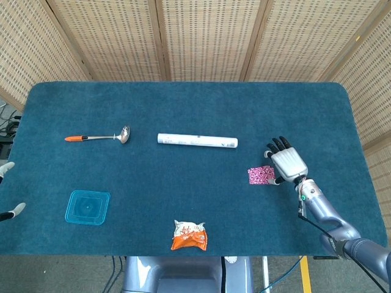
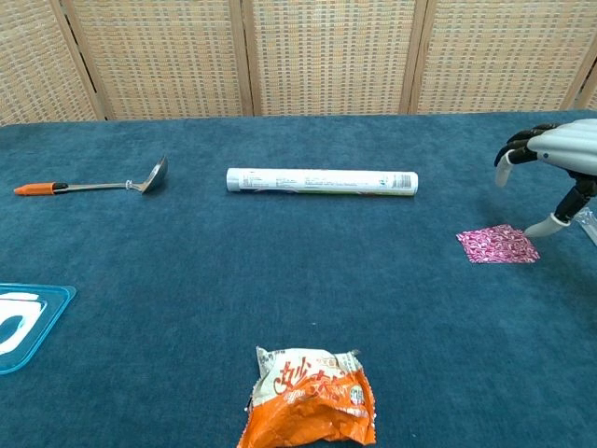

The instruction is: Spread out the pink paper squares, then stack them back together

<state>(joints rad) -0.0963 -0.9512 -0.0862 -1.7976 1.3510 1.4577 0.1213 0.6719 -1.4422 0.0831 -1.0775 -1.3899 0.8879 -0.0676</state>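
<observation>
— Where did things stand on the blue table (image 1: 183, 104)?
— The right hand (image 1: 287, 163) hovered unclenched, holding nothing, at three o'clock of the pink paper squares (image 2: 497, 245), which lay stacked flat right of the table's middle.
— And the left hand (image 1: 6, 210)?
— Barely visible; I couldn't tell.
— Advice?
— Press lightly, slide only the top square.

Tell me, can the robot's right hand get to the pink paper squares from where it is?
Probably yes. The right hand hovers open beside the pink paper squares, its fingers nearly at their edge, with nothing between them.
</observation>
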